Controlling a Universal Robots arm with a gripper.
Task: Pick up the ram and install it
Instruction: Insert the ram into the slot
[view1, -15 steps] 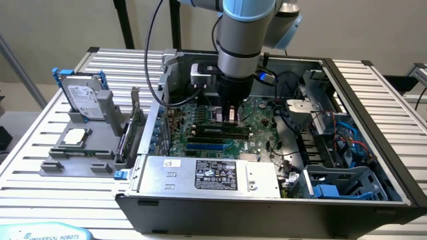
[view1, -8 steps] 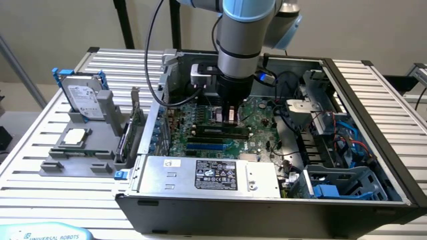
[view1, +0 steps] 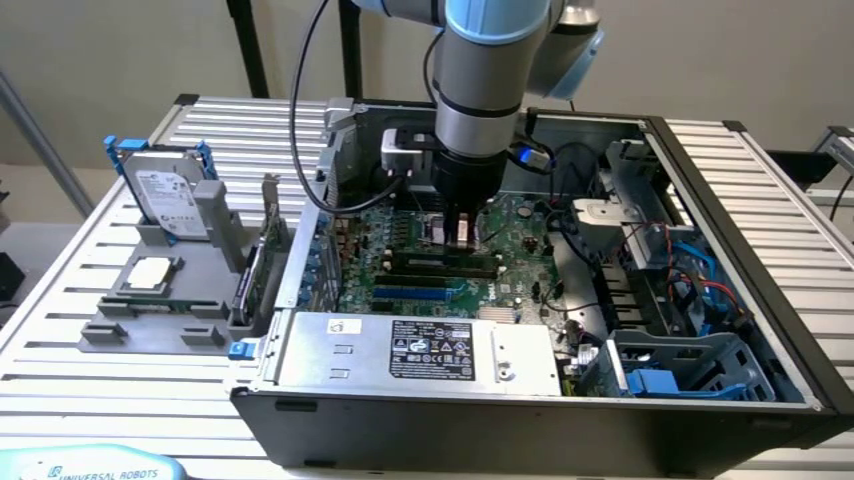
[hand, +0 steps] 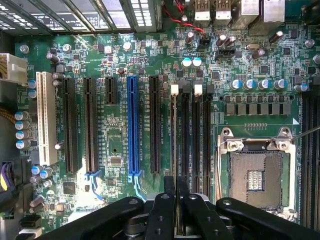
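Gripper (hand: 175, 192) jaws pinching the ram (hand: 173, 145) edge-on, right over the black memory slots (hand: 186, 140) on the motherboard (hand: 115, 145)

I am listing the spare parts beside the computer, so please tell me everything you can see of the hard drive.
The hard drive is a silver, metal-looking box with a pale printed label on its face, set in a blue frame. It stands on edge in a grey holder on the slatted table, at the exterior view's left of the open computer case.
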